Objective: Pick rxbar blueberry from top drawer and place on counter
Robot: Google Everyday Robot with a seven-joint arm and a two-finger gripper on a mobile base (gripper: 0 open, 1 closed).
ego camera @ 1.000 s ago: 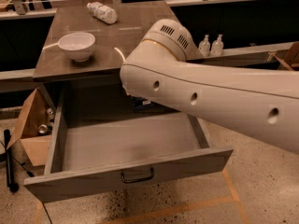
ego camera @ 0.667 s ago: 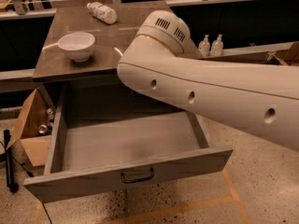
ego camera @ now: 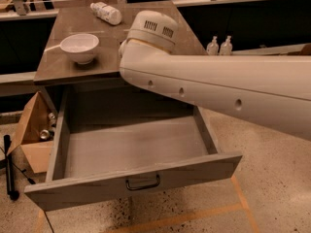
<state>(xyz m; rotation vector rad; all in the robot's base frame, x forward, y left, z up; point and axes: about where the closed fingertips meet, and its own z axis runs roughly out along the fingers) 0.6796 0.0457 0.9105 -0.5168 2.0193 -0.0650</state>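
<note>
Arm (ego camera: 218, 91) across the rear right of the open top drawer (ego camera: 131, 154) hides my gripper; I cannot tell its state. No rxbar blueberry shows on the drawer floor. I should lower to the counter (ego camera: 112, 52) behind the drawer next

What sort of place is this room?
Probably a robot test lab or office kitchenette: an open drawer, a bowl on the counter, pump bottles on a ledge, tape on the floor. The gripper is not in view, likely behind the arm.
</note>
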